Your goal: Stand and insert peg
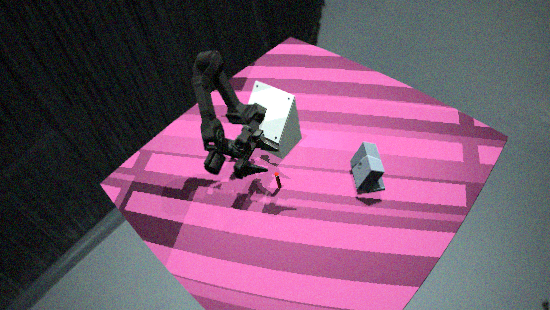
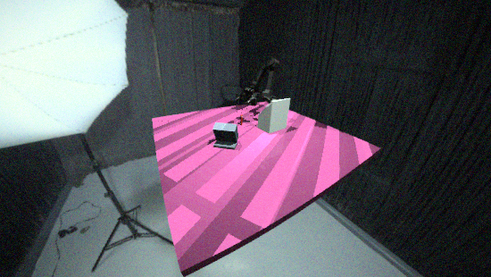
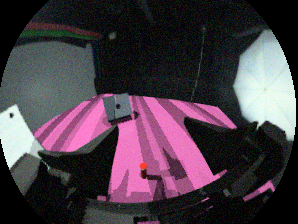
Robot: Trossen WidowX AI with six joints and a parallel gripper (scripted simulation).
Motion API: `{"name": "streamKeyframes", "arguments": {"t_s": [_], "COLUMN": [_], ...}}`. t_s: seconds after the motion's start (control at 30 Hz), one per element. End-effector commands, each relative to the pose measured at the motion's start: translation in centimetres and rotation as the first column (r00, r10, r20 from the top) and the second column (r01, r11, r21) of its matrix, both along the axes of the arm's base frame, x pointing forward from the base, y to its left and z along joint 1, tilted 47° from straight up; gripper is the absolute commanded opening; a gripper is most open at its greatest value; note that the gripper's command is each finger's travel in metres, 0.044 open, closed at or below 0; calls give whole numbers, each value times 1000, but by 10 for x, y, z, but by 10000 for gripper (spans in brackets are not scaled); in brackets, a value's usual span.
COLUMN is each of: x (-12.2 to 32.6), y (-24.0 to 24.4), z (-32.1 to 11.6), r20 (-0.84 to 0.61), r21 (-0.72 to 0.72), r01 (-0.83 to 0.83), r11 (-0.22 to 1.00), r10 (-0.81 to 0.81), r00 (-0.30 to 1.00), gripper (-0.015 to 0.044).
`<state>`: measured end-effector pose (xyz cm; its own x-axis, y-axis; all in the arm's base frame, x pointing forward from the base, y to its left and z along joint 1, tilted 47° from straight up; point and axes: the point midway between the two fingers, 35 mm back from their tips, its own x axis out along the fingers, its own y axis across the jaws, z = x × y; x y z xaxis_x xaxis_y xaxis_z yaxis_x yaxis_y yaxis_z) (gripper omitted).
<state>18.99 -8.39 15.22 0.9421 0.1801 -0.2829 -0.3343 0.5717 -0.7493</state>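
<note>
The peg [image 1: 278,182] [image 2: 241,120] [image 3: 143,171] stands upright on the table, dark-sided with a bright red top end; its white band cannot be made out. My gripper [image 1: 271,159] [image 3: 152,124] is wide open and empty. It is back from the peg on the robot's side and above table level, with the peg low between the fingers in the wrist view. The blue-grey sloped panel [image 1: 364,164] [image 2: 226,127] [image 3: 111,108] stands farther out; its single dark hole shows in the wrist view, with nothing in it.
A large white sloped box [image 1: 273,112] [image 2: 280,117] [image 3: 14,132] with small dark dots near its face corners stands close beside the arm. The pink striped table [image 1: 310,240] [image 2: 286,179] carries dark shadows of the arm near the peg. A white umbrella lamp [image 2: 58,67] [image 3: 265,85] stands off the table.
</note>
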Motion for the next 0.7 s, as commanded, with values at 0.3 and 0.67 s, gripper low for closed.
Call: {"name": "streamKeyframes", "arguments": {"t_s": [0.3, 0.67], "x": [-13, -7], "y": [47, 37], "z": [19, -7], "r20": [4, -299], "r21": [16, 169], "r01": [17, 165], "r11": [1000, 972], "r10": [-17, -109], "r00": [1000, 948], "gripper": [440, 440]}}
